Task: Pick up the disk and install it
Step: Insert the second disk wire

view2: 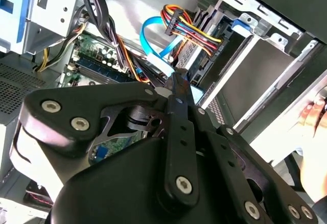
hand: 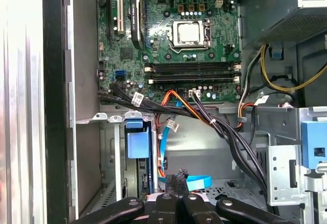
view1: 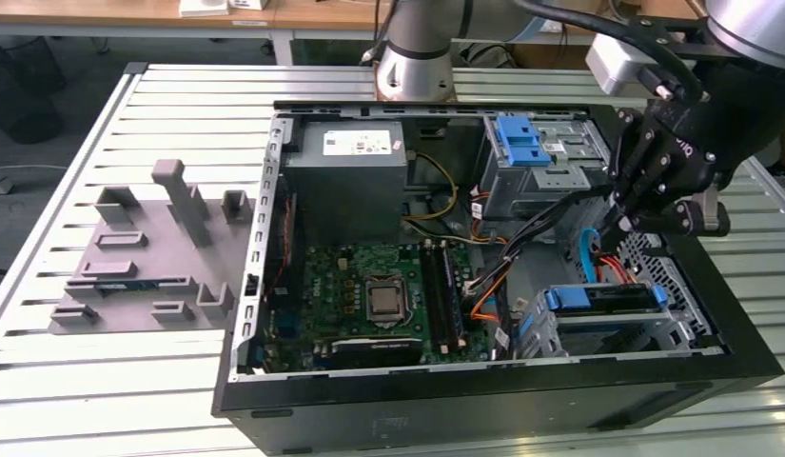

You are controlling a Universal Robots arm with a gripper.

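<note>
The disk point(view1: 604, 298), with blue side rails, sits in the lower drive bay at the front corner of the open computer case point(view1: 494, 381), toward the exterior view's right. In the first wrist view its blue rail tab point(hand: 137, 143) stands at the bay's mouth. My gripper point(view1: 620, 227) hangs just above and behind that bay, among the cables, apart from the disk. Its black fingers point(hand: 179, 175) are pressed together with nothing between them, and the second wrist view shows the gripper point(view2: 179, 76) the same way.
A blue ribbon cable point(view1: 585, 252) and an orange-red cable bundle point(view2: 191, 27) run close under the fingertips. Also inside the case are the motherboard point(view1: 373, 300), the grey power supply point(view1: 347, 181) and an upper bay with a blue latch point(view1: 520, 143). A grey fixture point(view1: 145, 257) lies outside it. A hand point(view2: 311, 117) rests by the case.
</note>
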